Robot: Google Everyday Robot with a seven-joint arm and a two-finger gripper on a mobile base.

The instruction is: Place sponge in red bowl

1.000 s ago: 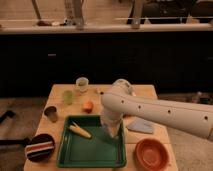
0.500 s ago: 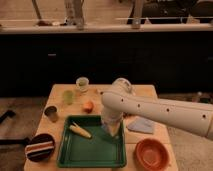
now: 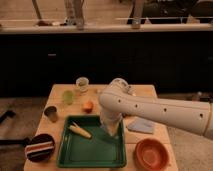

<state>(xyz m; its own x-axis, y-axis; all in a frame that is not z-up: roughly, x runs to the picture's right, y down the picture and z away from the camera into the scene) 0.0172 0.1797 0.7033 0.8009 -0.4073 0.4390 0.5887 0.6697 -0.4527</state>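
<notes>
The sponge (image 3: 141, 125) is a flat blue-grey pad lying on the wooden table (image 3: 145, 91), right of the green tray (image 3: 90, 150). The red bowl (image 3: 151, 153) stands at the table's front right corner, just in front of the sponge, and nothing shows inside it. My white arm reaches in from the right. My gripper (image 3: 111, 130) points down over the right part of the green tray, left of the sponge and apart from it. The arm's bulk doesn't hide the sponge's left edge.
A yellow oblong item (image 3: 80, 131) lies in the tray. An orange fruit (image 3: 88, 106), a green cup (image 3: 68, 96), a white cup (image 3: 82, 84) and a metal can (image 3: 50, 112) stand behind the tray. A dark striped bowl (image 3: 40, 148) sits at front left.
The arm and gripper have hardly moved over the tray. The sponge and the red bowl stay where they were.
</notes>
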